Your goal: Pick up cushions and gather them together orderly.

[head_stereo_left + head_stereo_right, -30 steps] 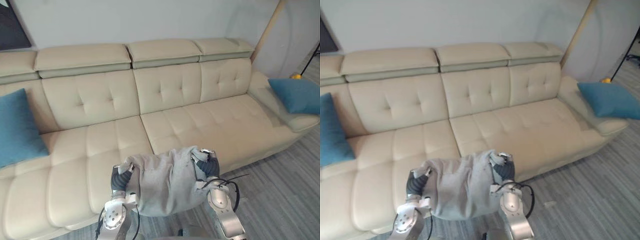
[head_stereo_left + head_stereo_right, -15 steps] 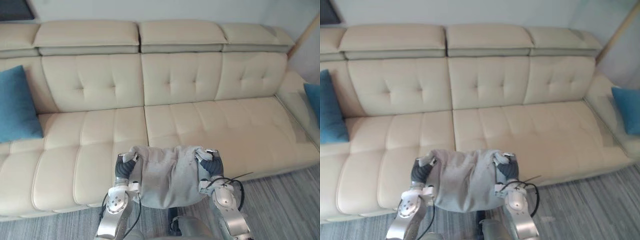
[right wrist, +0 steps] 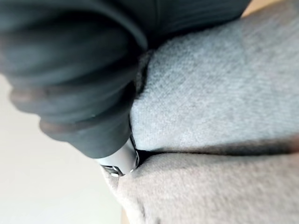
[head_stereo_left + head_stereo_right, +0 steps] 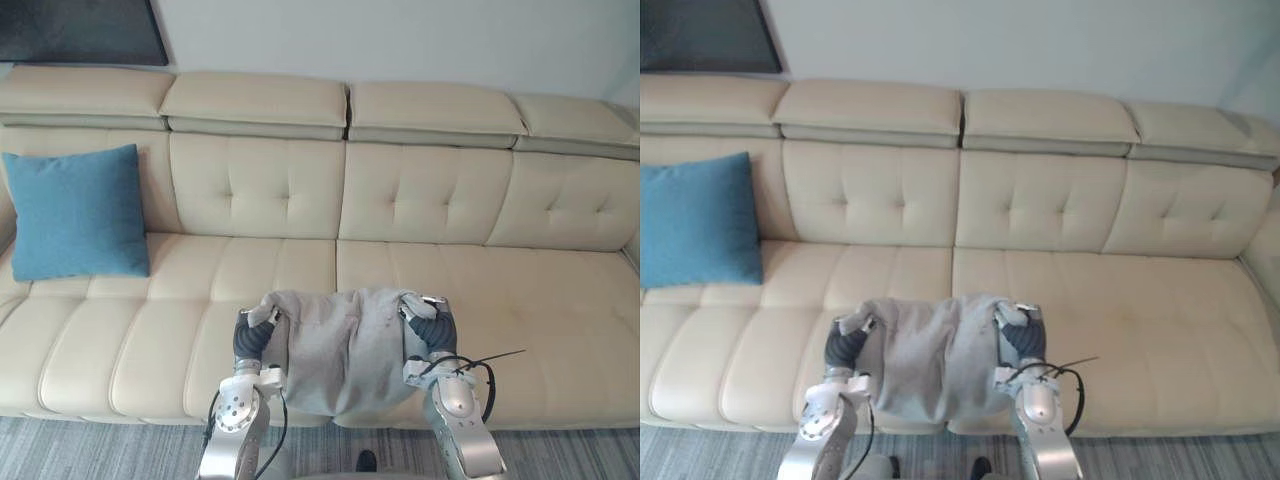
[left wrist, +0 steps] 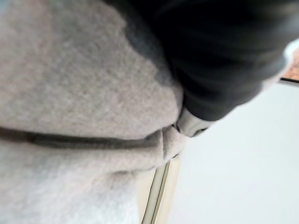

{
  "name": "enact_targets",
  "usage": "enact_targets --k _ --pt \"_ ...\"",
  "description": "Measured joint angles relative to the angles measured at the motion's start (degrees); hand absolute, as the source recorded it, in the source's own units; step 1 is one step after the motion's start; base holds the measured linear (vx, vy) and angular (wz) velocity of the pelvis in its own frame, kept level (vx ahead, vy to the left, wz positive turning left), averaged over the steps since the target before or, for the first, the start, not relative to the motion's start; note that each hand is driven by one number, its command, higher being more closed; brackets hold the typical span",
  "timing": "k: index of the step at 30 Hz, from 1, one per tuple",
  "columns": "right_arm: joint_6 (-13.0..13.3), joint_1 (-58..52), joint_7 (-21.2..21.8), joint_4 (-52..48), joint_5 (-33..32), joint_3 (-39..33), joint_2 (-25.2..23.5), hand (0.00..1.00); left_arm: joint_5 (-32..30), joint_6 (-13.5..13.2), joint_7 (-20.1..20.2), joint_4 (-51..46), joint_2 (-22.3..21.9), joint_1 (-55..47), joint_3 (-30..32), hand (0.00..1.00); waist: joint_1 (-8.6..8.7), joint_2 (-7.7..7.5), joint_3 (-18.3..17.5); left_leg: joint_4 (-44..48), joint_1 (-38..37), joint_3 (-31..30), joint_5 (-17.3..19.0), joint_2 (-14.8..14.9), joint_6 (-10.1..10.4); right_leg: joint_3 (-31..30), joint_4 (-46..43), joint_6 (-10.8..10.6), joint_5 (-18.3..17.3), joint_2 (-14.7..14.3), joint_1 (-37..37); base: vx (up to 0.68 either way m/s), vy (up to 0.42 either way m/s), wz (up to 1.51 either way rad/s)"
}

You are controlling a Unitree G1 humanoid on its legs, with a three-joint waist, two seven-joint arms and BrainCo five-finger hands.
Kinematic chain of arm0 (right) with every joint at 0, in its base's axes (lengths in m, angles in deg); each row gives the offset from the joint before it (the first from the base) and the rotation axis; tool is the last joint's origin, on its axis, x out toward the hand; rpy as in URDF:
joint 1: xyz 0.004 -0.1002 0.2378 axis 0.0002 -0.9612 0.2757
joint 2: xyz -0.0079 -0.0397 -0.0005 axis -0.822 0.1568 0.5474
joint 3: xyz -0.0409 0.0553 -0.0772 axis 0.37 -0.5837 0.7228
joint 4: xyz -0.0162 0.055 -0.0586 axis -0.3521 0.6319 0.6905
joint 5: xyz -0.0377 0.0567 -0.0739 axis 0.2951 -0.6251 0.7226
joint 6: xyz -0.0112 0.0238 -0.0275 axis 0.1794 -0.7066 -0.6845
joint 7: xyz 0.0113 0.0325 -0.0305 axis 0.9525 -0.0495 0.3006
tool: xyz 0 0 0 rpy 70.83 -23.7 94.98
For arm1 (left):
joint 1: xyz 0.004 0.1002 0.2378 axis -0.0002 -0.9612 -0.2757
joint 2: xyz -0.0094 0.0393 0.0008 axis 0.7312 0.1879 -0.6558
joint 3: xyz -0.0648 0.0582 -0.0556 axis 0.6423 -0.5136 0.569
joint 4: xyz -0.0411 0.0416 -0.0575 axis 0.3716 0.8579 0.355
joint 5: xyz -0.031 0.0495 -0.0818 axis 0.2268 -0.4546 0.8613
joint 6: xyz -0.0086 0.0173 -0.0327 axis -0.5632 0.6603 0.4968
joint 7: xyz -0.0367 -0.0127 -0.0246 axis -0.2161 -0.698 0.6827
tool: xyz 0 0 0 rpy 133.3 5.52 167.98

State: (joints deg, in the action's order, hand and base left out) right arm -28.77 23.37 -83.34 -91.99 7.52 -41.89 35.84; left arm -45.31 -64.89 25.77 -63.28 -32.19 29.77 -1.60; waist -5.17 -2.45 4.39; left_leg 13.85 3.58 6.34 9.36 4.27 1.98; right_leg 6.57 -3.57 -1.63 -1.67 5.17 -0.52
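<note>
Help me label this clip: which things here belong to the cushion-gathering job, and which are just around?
Job:
- grey cushion, up off the seat between the left hand and right hand
- blue cushion, leaning upright at the sofa's left end

Just around:
- sofa
- dark panel on the wall

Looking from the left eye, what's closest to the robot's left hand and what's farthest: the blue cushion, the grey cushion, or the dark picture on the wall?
1. Grey cushion: touching the left hand, low in the middle.
2. Blue cushion: leaning on the sofa back, far left.
3. Dark picture: up on the wall, top left.
</note>
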Motion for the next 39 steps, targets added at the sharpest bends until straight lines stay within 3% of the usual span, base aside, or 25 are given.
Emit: enact_targets --k 5,10,14,19,20,23,27,31,34,35,39 --pt "0.1 0.2 0.6 3.1 0.7 -1.1 0.0 1.00 -0.1 0.1 0.6 0.1 1.6 -1.1 -1.5 1.00 0.27 -1.26 -1.6 -4.0 -1.3 -0.6 -1.4 -0.8 0.4 -0.9 1.1 0.0 0.0 -0.1 0.0 0.06 0.000 0.02" --pt "-0.1 4.2 0.3 6.6 1.1 -1.1 0.1 1.00 -1.1 0.2 0.2 0.4 2.7 0.0 -1.3 1.00 0.71 -1.37 -1.7 -7.9 -1.6 -0.9 -3.7 -1.0 0.6 -1.0 2.3 -0.6 0.5 -0.3 -0.8 -0.02 -0.033 0.01" --pt "-0.6 14.5 -0.9 11.5 1.0 -1.0 0.6 1.00 -1.1 0.2 -1.4 2.8 6.0 7.6 0.1 1.00 0.74 -1.67 -1.5 -9.9 0.7 -1.5 -5.7 -0.9 0.9 -0.8 4.7 -0.3 2.7 -0.8 -2.8 -0.06 -0.031 0.04" --pt "-0.9 28.2 -3.5 15.8 0.7 -0.8 0.7 1.00 -1.3 0.1 -6.1 4.7 9.2 19.8 2.9 1.00 1.27 -2.92 0.5 -11.0 4.5 -2.4 -8.2 -0.5 1.4 -0.6 6.9 0.6 5.5 -1.4 -5.7 -0.07 -0.027 0.07" --pt "-0.8 33.7 -4.7 17.8 -0.3 -1.2 0.9 1.00 -1.9 -0.1 -7.8 5.7 9.5 25.0 4.0 1.00 1.38 -2.90 3.0 -10.9 5.1 -2.5 -8.6 -0.6 1.3 -0.8 7.0 0.5 6.1 -1.4 -6.1 -0.06 0.000 0.04" --pt "-0.6 40.5 -6.2 20.7 -1.6 -1.4 2.4 1.00 -2.3 -0.9 -10.1 8.9 11.0 32.3 5.0 1.00 1.46 -2.75 4.6 -10.9 8.3 -2.8 -9.7 -0.8 1.1 -0.8 7.0 0.6 7.1 -1.3 -9.2 -0.11 0.010 0.04" --pt "-0.6 53.2 -8.3 27.7 -3.1 -3.2 4.4 1.00 -2.3 -0.9 -13.8 16.4 15.8 46.6 5.4 1.00 1.74 -2.62 11.3 -11.3 10.8 -3.1 -11.8 -0.8 1.2 -0.8 7.1 0.8 8.7 -1.3 -11.8 -0.12 -0.005 0.02" --pt "-1.0 58.9 -9.5 31.2 -4.3 -3.6 6.7 1.00 -2.2 -1.0 -15.0 21.5 17.8 53.5 5.1 1.00 2.13 -2.20 13.9 -11.8 12.7 -3.7 -12.8 -0.9 1.2 -0.7 7.2 0.7 9.6 -1.3 -13.7 -0.06 -0.009 0.04" --pt "-1.0 65.5 -10.6 33.2 -5.2 -3.7 8.3 1.00 -2.2 -1.1 -15.6 25.3 20.7 60.5 4.7 1.00 2.45 -2.07 18.2 -11.8 13.8 -3.7 -13.5 -0.9 1.2 -1.0 7.3 1.0 10.3 -1.4 -15.0 -0.07 -0.006 -0.03" --pt "-0.9 68.8 -11.0 34.1 -5.9 -3.7 9.3 0.00 -2.2 -1.5 -16.1 27.6 22.0 64.6 4.3 0.00 2.52 -1.93 18.8 -12.3 15.9 -3.7 -14.4 -0.9 1.2 -1.1 7.4 0.9 11.1 -1.4 -17.2 -0.08 -0.014 -0.04" --pt "-0.6 77.3 -12.2 39.9 -6.9 -3.6 10.8 0.00 -2.2 -2.7 -16.3 34.2 26.1 72.6 2.7 0.00 3.16 -1.90 20.7 -14.0 17.4 -3.4 -16.0 -1.0 1.2 -1.5 8.0 1.0 12.3 -1.4 -19.5 -0.05 -0.004 -0.06"
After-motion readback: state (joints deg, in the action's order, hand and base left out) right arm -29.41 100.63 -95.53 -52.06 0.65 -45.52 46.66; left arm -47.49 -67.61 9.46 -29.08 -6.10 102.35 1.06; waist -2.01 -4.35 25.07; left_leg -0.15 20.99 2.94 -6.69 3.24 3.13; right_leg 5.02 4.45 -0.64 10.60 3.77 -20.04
